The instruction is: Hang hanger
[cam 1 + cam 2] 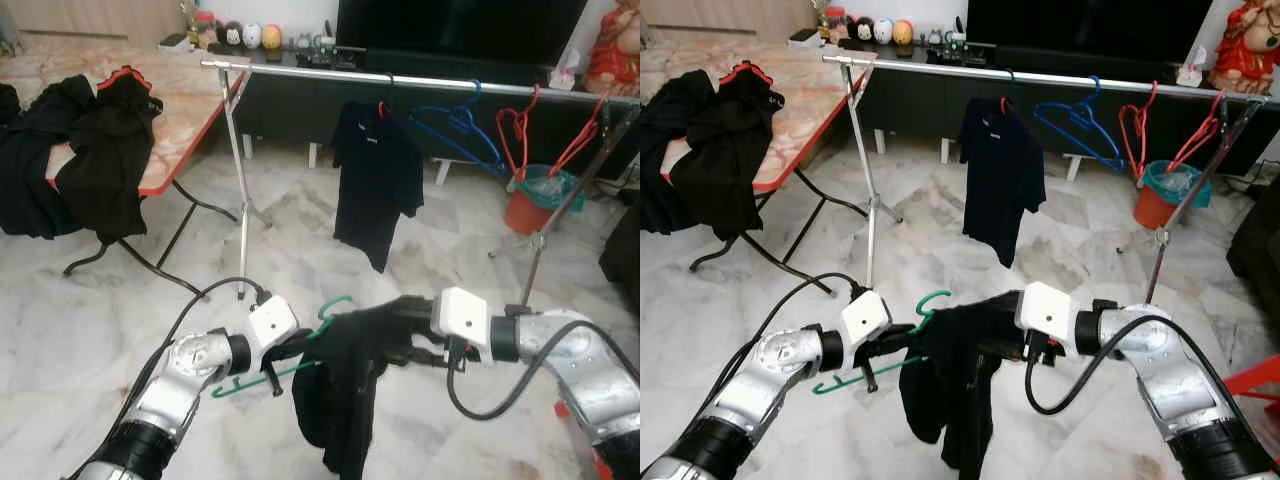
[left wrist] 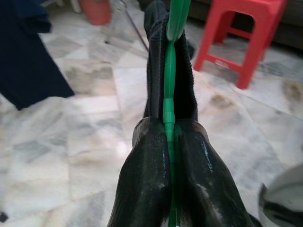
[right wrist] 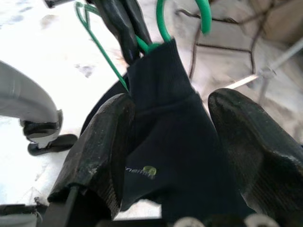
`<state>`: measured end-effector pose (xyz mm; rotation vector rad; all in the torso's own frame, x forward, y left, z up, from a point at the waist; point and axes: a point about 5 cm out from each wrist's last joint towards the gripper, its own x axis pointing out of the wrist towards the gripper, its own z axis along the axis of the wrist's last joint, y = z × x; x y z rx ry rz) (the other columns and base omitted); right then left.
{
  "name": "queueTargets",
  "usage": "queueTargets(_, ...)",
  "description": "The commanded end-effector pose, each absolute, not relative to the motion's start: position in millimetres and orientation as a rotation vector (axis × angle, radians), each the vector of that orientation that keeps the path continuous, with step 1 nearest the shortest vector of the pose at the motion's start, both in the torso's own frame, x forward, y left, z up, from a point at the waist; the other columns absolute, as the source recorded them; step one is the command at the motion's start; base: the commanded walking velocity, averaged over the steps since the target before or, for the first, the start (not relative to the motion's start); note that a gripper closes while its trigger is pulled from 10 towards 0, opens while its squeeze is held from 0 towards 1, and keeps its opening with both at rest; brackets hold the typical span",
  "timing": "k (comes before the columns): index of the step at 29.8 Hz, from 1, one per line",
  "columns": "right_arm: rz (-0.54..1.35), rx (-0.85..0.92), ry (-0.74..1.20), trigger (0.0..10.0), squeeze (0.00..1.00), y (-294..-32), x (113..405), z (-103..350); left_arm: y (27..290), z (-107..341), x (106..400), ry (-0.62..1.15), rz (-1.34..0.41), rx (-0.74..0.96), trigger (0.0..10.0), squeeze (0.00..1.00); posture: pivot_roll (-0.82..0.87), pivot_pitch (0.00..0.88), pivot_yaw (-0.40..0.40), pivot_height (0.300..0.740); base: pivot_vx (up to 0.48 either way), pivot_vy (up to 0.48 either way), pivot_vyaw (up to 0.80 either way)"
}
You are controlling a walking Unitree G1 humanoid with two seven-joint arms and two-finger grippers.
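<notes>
My left gripper (image 1: pixel 298 346) is shut on a green hanger (image 1: pixel 336 304), its two fingers (image 2: pixel 147 156) pinching the thin green wire low in front of me. A black shirt (image 1: pixel 340 400) hangs from the hanger's right side and droops toward the floor. My right gripper (image 1: pixel 402 326) reaches in from the right at the shirt's collar. Its fingers (image 3: pixel 106 142) stand spread, with the dark fabric (image 3: pixel 165 142) between them. Further ahead a metal clothes rail (image 1: pixel 420 80) runs across below head height, carrying another black shirt (image 1: pixel 375 180).
A blue hanger (image 1: pixel 455 125) and red hangers (image 1: pixel 520 130) hang on the rail, which stands on thin legs (image 1: pixel 243 200). A folding table (image 1: pixel 190 110) with black clothes (image 1: pixel 100 160) is at the left. An orange bin (image 1: pixel 535 205) is behind the rail; a red stool (image 2: pixel 246 38) is at my right.
</notes>
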<state>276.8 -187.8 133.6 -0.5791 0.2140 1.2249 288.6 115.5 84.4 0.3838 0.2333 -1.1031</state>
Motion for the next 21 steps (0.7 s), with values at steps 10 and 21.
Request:
queueTargets(10,1.333,-0.716,0.148,10.0,0.00,-175,285,124,101,109,278,0.193,-1.346,0.400,10.0,0.00,0.01,0.000,-0.050,0.740,0.000,0.000,0.00)
queueTargets(21,1.384,-0.804,0.189,10.0,0.00,-184,284,119,104,115,275,0.207,-1.402,0.421,10.0,0.00,0.01,0.000,-0.052,0.740,0.000,0.000,0.00)
